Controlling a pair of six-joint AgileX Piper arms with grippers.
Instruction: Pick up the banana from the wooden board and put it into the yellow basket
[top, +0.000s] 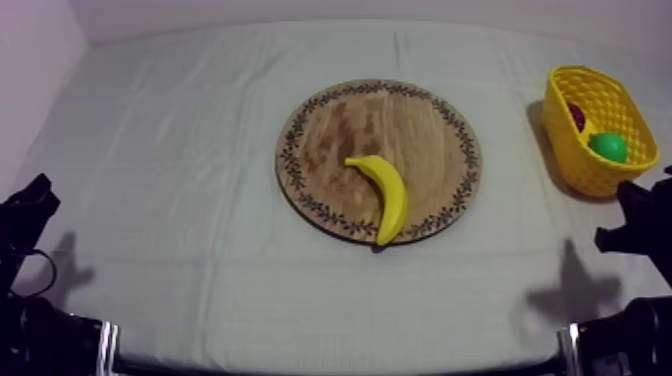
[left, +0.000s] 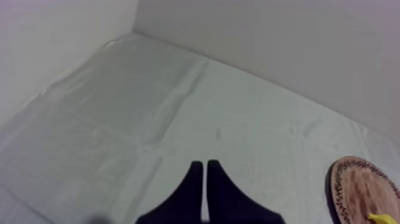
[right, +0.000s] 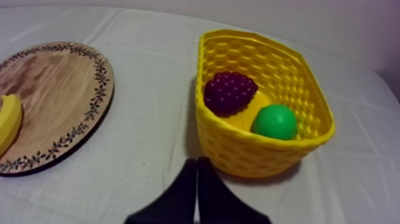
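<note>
- Top view: the banana (top: 383, 195) lay on the near right part of the wooden board (top: 330, 130), one end close to the near rim. The yellow basket (top: 590, 172) stood at the far right of the cloth (top: 170, 160), well apart from the board, with a green fruit (top: 607, 147) inside.
- Left wrist view: the left gripper (left: 204, 164) hung over bare cloth, its fingers pressed together on nothing (a narrow wedge). The board's rim lay to its right.
- Right wrist view: the right gripper (right: 197, 161) was likewise clenched on nothing, just in front of the basket. The basket held a bunch of grapes (right: 230, 91) beside the green fruit, and the banana lay on the board to the left.
</note>
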